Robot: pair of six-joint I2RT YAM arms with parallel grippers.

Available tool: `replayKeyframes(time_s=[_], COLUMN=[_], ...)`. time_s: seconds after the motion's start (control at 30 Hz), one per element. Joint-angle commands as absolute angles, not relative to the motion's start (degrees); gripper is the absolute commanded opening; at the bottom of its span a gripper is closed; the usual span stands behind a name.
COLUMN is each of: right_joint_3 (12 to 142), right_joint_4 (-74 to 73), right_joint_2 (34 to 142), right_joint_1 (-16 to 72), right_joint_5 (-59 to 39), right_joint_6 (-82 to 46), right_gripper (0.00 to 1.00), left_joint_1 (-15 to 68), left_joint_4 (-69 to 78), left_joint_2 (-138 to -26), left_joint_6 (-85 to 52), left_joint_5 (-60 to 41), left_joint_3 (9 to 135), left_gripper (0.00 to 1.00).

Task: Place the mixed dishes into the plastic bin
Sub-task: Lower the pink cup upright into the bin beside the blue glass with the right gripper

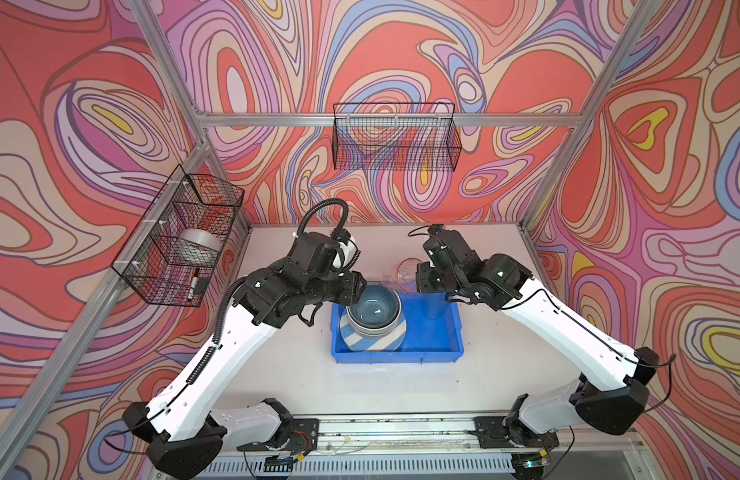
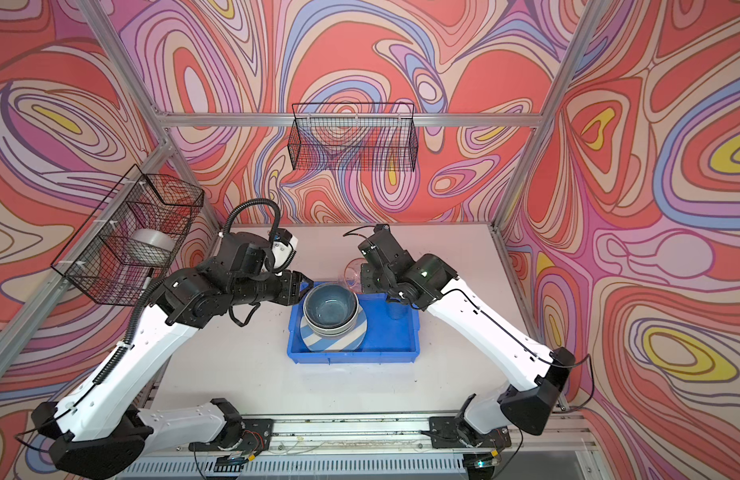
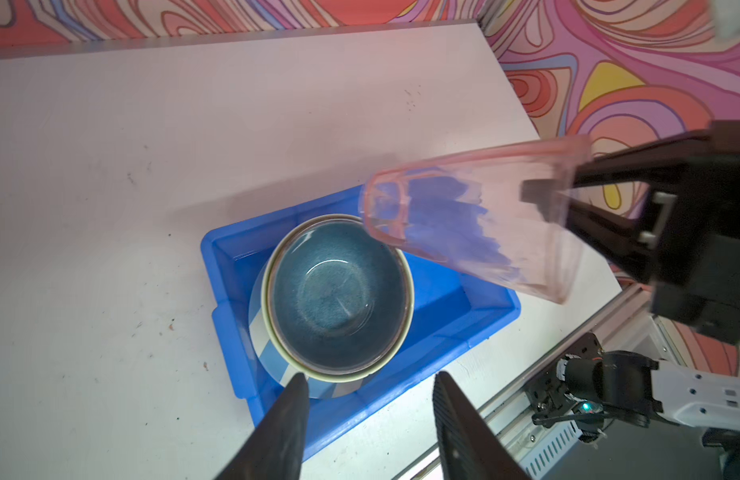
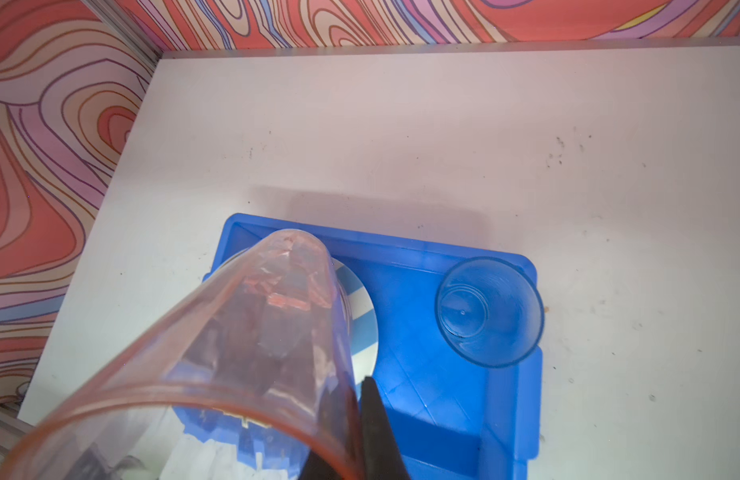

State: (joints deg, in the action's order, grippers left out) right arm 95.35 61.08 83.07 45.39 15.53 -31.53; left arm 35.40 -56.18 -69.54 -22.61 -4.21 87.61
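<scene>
The blue plastic bin (image 1: 397, 358) (image 2: 351, 358) (image 3: 223, 299) (image 4: 443, 415) stands mid-table. In its left half a dark blue bowl (image 1: 374, 307) (image 2: 330, 305) (image 3: 339, 291) nests in a pale green bowl (image 3: 407, 320) on a blue-white striped plate (image 1: 360, 338) (image 4: 362, 324). A clear bluish tumbler (image 1: 434, 307) (image 4: 488, 311) stands upright in the far right corner. My right gripper (image 1: 418, 282) (image 4: 355, 399) is shut on the rim of a pink tumbler (image 1: 403, 274) (image 3: 476, 224) (image 4: 235, 353), tilted over the bin's far edge. My left gripper (image 1: 357, 286) (image 3: 371, 376) is open and empty beside the bowls.
A black wire basket (image 1: 181, 237) on the left wall holds a white tape roll (image 1: 198, 245) and a marker (image 1: 193, 284). Another wire basket (image 1: 395, 137) hangs on the back wall. The arms' base rail (image 1: 393, 432) runs along the table's front edge.
</scene>
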Motion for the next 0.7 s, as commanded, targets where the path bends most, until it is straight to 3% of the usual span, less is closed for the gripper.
replayKeyframes(time_s=[0.0,0.13,0.4,0.67], right_joint_3=[99.22,100.03,99.42,89.79], right_joint_4=[69.79,76.32,86.95,81.71], right_joint_2=[80.45,78.6,78.78,77.52], right_joint_1=[45.13,45.18,44.92,43.32], right_joint_5=[17.64,18.59,20.47,15.37], right_joint_6=[-30.77,-31.17,-28.14,-28.36], right_gripper=[0.0,0.0,0.03,0.0], left_joint_1=[31.4,27.15,25.07,24.19], left_joint_4=[-58.01,-57.58,-56.48,-53.7], left_joint_2=[-67.12,-64.23,-62.97,-62.12], left_joint_6=[-22.94,-22.36,-19.79,-19.51], left_joint_5=[-1.18,1.75,7.73,8.59], left_joint_3=[84.55,80.58,76.1,71.36], left_gripper=[0.54,0.61,0.62,0.65])
